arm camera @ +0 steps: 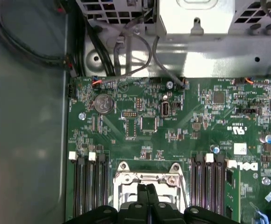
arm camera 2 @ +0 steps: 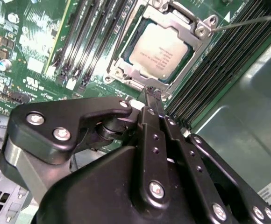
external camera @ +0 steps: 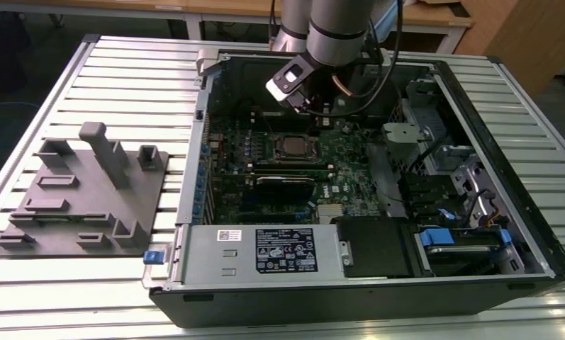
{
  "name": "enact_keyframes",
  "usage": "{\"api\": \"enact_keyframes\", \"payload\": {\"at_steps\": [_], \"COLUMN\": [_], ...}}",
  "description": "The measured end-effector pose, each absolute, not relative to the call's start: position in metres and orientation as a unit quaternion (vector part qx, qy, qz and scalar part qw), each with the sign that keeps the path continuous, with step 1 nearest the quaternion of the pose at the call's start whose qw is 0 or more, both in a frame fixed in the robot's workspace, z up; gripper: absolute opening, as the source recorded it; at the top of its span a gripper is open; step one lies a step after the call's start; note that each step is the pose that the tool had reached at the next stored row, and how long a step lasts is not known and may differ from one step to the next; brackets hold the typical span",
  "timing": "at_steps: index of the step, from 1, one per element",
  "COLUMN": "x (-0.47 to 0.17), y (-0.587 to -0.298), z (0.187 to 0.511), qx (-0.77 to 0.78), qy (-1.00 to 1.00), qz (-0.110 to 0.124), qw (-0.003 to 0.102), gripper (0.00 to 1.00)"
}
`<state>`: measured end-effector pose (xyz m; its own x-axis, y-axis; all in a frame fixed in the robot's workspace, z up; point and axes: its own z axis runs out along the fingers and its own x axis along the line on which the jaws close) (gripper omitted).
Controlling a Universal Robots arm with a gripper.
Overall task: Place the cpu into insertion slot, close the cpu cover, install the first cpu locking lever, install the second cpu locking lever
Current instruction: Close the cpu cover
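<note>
The cpu [arm camera 2: 161, 51] is seated in its socket on the green board [arm camera: 205, 116], and dark print is carried on its grey top. It is framed by the cover [arm camera 2: 184, 22], which is lowered around it. A thin lever [arm camera 2: 247, 21] is seen running out from one socket corner; whether it is latched cannot be told. The end effector [arm camera 2: 152, 94] is held just above the socket edge, its fingers pressed together with nothing between them. Black memory slots [arm camera 2: 93, 37] are set at both sides of the socket. A white printed label [external camera: 284, 249] is borne by the power supply [external camera: 216, 251]. A grey fixture [external camera: 84, 191] is laid on the slatted tabletop [external camera: 131, 78].
</note>
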<state>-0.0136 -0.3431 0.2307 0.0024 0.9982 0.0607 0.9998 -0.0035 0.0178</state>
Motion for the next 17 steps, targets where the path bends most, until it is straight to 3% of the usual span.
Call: {"api": "enact_keyframes", "payload": {"at_steps": [17], "x": [-0.0211], "y": [-0.3431], "z": [0.2301], "qx": [-0.708], "qy": [-0.706], "qz": [-0.028], "qw": [0.015], "gripper": [0.11]}}
